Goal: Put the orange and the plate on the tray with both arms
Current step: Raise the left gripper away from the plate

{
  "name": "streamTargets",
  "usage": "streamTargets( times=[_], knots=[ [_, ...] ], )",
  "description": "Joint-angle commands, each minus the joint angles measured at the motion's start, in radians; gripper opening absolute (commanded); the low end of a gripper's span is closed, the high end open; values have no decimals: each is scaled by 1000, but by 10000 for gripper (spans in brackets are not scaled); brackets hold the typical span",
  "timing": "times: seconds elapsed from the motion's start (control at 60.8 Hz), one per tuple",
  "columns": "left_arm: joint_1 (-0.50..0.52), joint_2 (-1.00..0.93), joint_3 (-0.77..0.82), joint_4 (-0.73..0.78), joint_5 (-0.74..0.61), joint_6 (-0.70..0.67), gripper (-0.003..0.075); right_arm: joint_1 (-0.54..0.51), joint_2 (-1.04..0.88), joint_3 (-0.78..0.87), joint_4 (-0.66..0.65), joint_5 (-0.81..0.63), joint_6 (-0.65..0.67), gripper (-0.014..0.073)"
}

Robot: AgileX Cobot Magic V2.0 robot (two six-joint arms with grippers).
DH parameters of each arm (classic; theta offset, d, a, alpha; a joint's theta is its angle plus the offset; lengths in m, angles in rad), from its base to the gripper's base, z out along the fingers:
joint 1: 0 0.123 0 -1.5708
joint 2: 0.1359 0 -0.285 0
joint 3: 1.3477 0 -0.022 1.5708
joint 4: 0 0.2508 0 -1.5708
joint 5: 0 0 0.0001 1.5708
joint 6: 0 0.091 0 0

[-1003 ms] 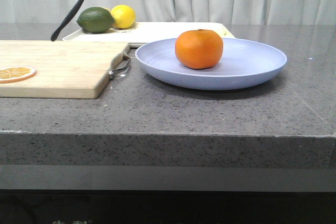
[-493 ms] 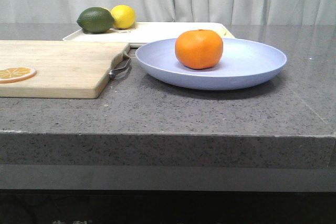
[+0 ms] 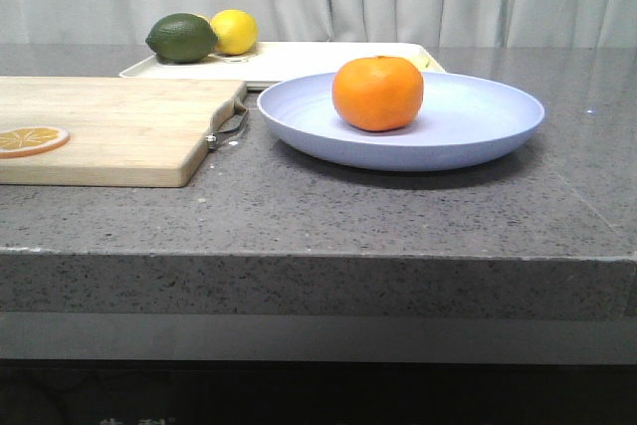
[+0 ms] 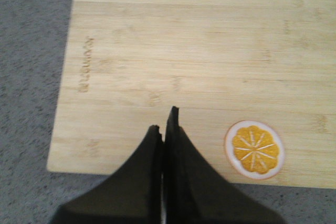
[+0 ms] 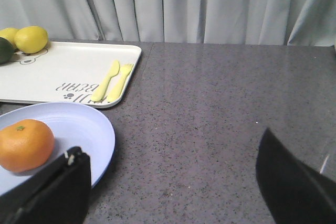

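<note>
The orange (image 3: pixel 377 93) sits on the lavender-blue plate (image 3: pixel 478 126) on the grey counter; both also show in the right wrist view, the orange (image 5: pixel 24 145) on the plate (image 5: pixel 79 124). The cream-white tray (image 3: pixel 328 57) lies behind the plate, and shows in the right wrist view (image 5: pixel 58 72). My left gripper (image 4: pixel 164 119) is shut and empty above the wooden cutting board (image 4: pixel 199 51). My right gripper (image 5: pixel 170 156) is open wide and empty over bare counter, to the right of the plate. Neither gripper shows in the front view.
A green avocado (image 3: pixel 181 37) and a yellow lemon (image 3: pixel 233 31) sit on the tray's left end. A yellow fork and spoon (image 5: pixel 113 80) lie on the tray. An orange slice (image 3: pixel 32 138) lies on the cutting board (image 3: pixel 109 126).
The dark arm parts and cable at the top of the front view two seconds ago have moved out of view. The orange, plate and tray have not moved.
</note>
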Motion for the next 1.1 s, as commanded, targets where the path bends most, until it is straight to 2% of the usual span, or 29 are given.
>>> streamTargets(
  times=[0.0,0.23,0.575,0.805,1.085],
  knots=[
    [54,-135,108,-5,-175,-10,-18,-3,7,-33,-2,-70,-2,643],
    [79,-478,386,-8,-402,-10,-18,-3,7,-33,-2,-70,-2,643],
    [79,-859,666,-8,-484,-10,-18,-3,13,-33,-2,-70,-2,643],
    [79,-952,746,-8,-530,-10,-18,3,129,-57,-2,-56,-2,643],
    [79,-954,753,-8,-530,-10,-18,92,497,-269,57,56,-2,642]
  ],
)
